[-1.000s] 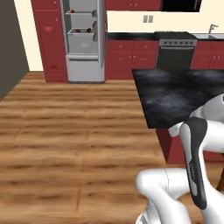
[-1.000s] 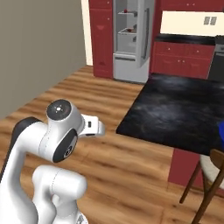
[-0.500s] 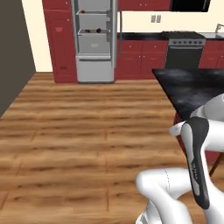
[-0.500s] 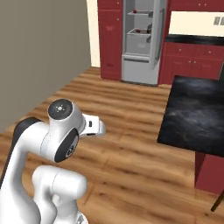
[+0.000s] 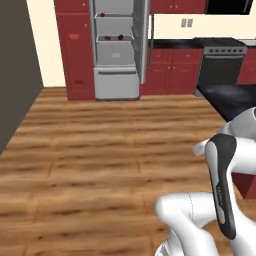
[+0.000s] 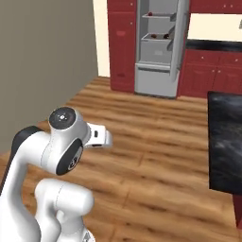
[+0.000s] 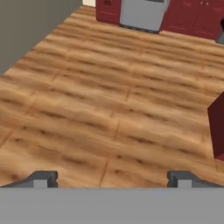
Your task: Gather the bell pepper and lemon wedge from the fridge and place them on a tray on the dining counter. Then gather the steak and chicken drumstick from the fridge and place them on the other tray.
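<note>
The fridge [image 5: 117,50] stands open against the far wall, also seen as the fridge [image 6: 158,47] in the right base view. Small dark red items [image 5: 120,36] lie on its shelves, too small to name, so I cannot pick out the bell pepper, lemon wedge, steak or chicken drumstick. A corner of the black-topped dining counter [image 6: 226,142] shows at the right; both trays are out of view. In the hand view my gripper [image 7: 113,179] is open over bare wooden floor, nothing between its fingertips [image 7: 41,178].
Wooden floor [image 5: 100,150] stretches from the base to the fridge. A grey wall [image 6: 42,71] runs along the left. Red cabinets [image 5: 172,70] and a black stove [image 5: 220,62] line the back wall right of the fridge.
The whole picture has shifted: the base has driven toward the fridge, which looks larger and more central, and the dining counter has slid off to the right. The gripper stays open.
</note>
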